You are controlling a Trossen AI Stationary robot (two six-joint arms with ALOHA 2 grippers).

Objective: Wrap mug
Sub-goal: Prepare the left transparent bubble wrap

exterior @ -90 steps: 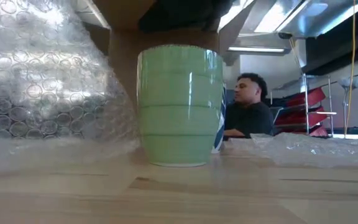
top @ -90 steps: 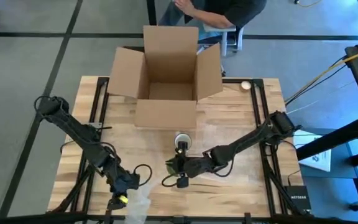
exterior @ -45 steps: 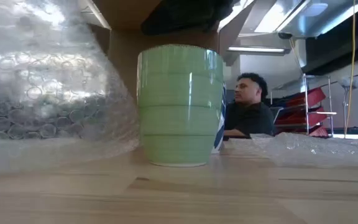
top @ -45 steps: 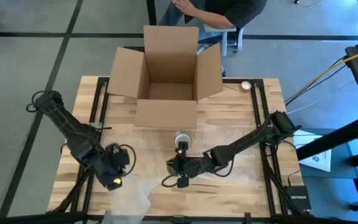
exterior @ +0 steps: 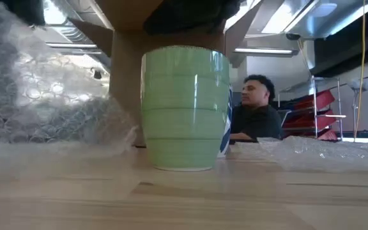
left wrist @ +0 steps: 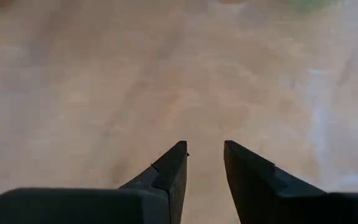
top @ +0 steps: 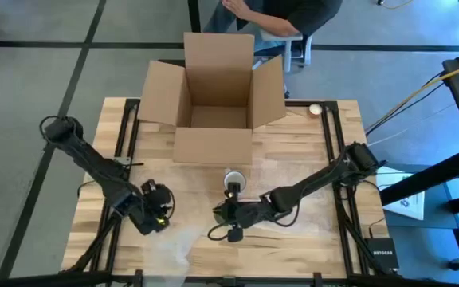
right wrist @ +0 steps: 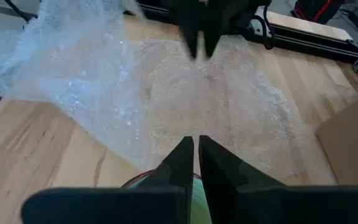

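Wooden table (top: 293, 151), bubble wrap (right wrist: 104, 93) spread out. Left gripper (left wrist: 204, 152) hovers, fingers apart and empty. Right gripper (right wrist: 196, 146) hovers above the green mug (exterior: 185, 105), fingers nearly shut and empty.

Both arms are dark, nearly black, built of slim tubular links joined by bulkier rounded joints, with thin black cables looping alongside them. The left gripper (top: 154, 217) carries a small yellow-green spot at its head. Its two fingers (left wrist: 169, 171) are matte black, wedge-shaped and tapering to narrow tips. The right gripper (top: 228, 214) has the same tapered black fingers (right wrist: 180, 159).
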